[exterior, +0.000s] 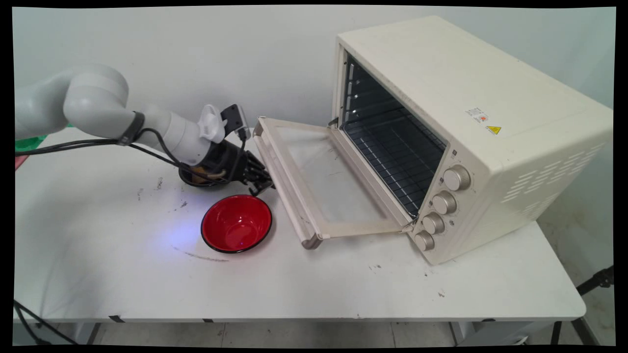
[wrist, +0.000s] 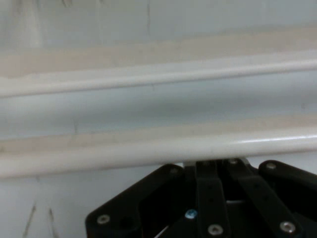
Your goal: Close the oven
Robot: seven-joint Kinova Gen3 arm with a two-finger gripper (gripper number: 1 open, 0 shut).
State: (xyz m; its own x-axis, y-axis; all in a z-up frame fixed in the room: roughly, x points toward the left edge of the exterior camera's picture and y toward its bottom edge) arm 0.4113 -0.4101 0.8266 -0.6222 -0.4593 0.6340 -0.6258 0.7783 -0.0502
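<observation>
My black gripper (exterior: 265,185) is low over the table, shut, with its tip against the left side of the handle (exterior: 289,201) of the cream oven's door (exterior: 326,171). The door lies folded down and wide open. In the hand view the handle bar (wrist: 148,151) runs straight across just beyond the gripper (wrist: 215,162), touching or nearly touching it, and nothing is held between the fingers. The door's edge (wrist: 148,74) shows behind the bar. A red bowl (exterior: 236,223), empty, sits on the table just in front of the gripper.
The cream toaster oven (exterior: 466,122) takes up the right half of the white table (exterior: 122,274). A wire rack (exterior: 392,152) sits inside it, and several knobs (exterior: 444,202) line its front. Black cables (exterior: 157,152) hang from the arm.
</observation>
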